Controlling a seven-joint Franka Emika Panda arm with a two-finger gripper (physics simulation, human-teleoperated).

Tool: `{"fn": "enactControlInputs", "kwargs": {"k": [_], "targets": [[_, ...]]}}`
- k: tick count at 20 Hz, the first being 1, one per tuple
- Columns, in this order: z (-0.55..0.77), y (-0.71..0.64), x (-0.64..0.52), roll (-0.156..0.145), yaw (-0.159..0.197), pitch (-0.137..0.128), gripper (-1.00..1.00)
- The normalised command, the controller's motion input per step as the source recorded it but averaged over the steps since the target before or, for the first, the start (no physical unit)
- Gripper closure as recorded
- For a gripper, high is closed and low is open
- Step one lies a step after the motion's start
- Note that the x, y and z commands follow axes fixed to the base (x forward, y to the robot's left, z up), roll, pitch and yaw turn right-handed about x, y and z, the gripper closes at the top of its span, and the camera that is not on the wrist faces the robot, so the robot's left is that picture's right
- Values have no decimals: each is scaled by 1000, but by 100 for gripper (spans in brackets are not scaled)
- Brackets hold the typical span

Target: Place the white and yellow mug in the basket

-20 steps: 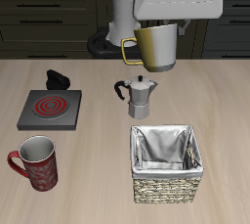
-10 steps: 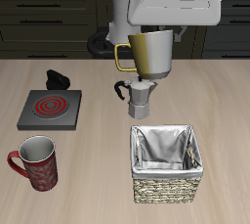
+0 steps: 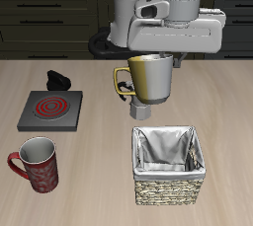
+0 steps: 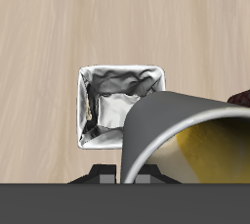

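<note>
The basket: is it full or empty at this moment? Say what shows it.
Empty. The basket shows only its bare crumpled cloth lining in both views; the yellow mug hangs above the table, not yet inside.

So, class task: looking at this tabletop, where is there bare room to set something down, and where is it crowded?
Bare wood lies between the red mug and the basket, and past the basket's far side to the table edge. It is crowded farther back: the held white and yellow mug hangs in front of the moka pot, near the stove plate and a black object.
</note>
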Motion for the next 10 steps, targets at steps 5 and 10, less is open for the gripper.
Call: {"fn": "enactControlInputs", "kwargs": {"k": [5, 10], "targets": [[-298, 126, 201, 19, 16, 41, 100], [-175, 6, 155, -3, 15, 20, 100]]}}
